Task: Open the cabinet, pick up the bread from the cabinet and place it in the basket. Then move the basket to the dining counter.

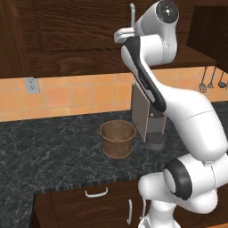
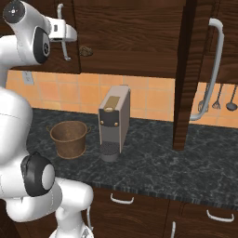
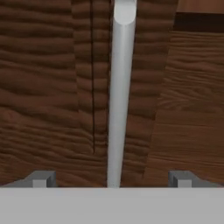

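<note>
while the pincer [image 3: 112,179] gapes unclenched, the dark panelled cabinet [image 3: 52,87] shows its silver handle [image 3: 119,96].

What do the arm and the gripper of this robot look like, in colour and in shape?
The arm is made of glossy white, rounded, tube-like links, joined by dark grey to black rings and a round dark cap at the top joint. A black strip runs along one link. No loose cables show. The gripper has two small, square, grey finger tips.
</note>
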